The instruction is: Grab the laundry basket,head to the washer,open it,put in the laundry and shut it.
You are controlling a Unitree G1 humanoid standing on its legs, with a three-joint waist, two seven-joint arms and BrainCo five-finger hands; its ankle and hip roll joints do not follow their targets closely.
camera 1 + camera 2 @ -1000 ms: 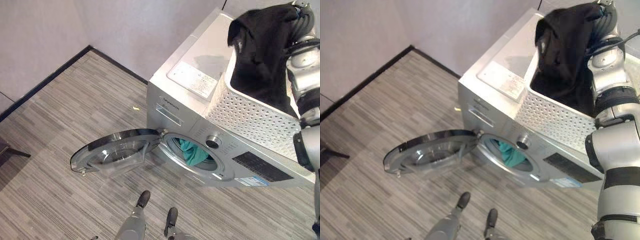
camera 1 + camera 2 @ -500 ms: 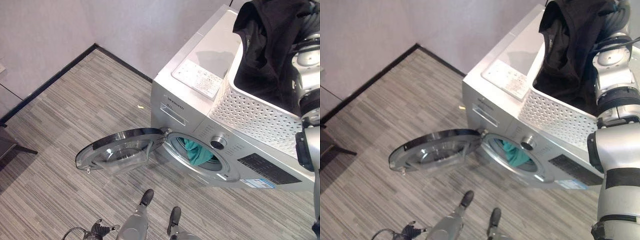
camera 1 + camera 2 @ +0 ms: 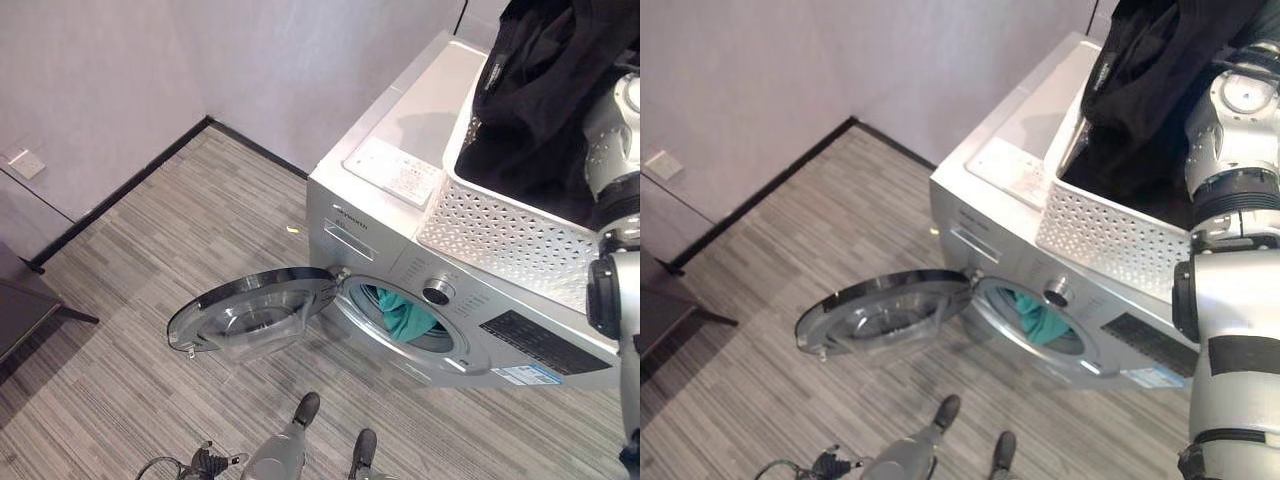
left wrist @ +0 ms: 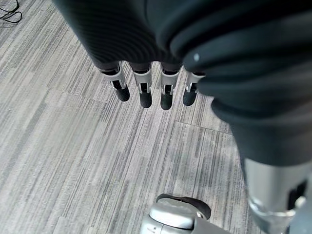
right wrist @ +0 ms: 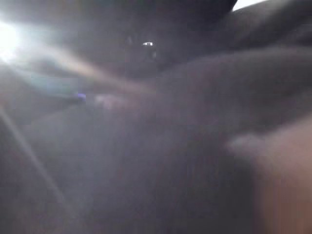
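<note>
On top of the washer, a black garment hides the right hand, grip unclear; next, lift it clear of the basket.

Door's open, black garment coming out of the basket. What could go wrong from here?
1. The black garment is still partly in the white basket on the washer; it could snag the rim and shift the basket.
2. A teal garment lies in the drum mouth; it may block loading or catch in the open door.
</note>
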